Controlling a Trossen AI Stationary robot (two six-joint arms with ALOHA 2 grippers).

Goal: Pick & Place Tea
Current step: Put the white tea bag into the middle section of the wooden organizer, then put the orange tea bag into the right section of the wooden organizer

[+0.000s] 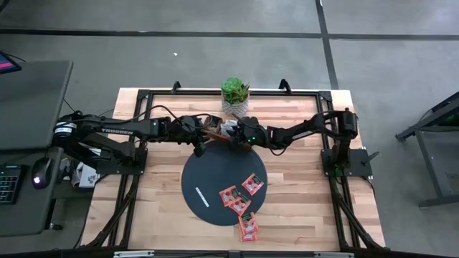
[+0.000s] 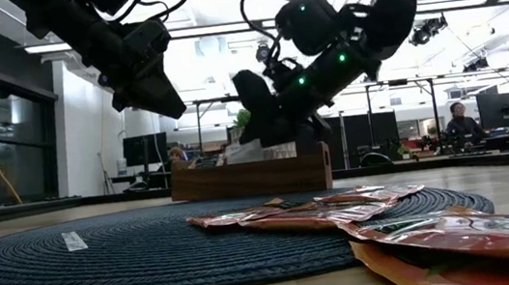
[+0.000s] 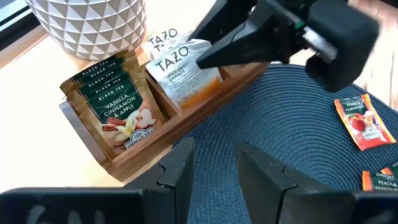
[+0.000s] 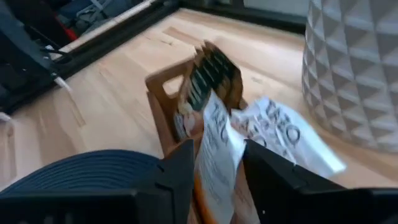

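The right gripper [image 4: 214,171] is seen over the wooden tray [image 3: 186,112], its fingers parted around a white tea sachet [image 4: 217,149] standing in the tray. The left gripper [image 3: 214,171] is held spread nearby above the dark mat [image 1: 215,179], where orange-red sachets [image 1: 240,201] are scattered.

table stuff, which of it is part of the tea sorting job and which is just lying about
Job: orange-red sachets on the mat; white Tazo sachets and green black-tea sachets in the wooden tray; right gripper at the tray.

Lying about: potted plant; white strip.
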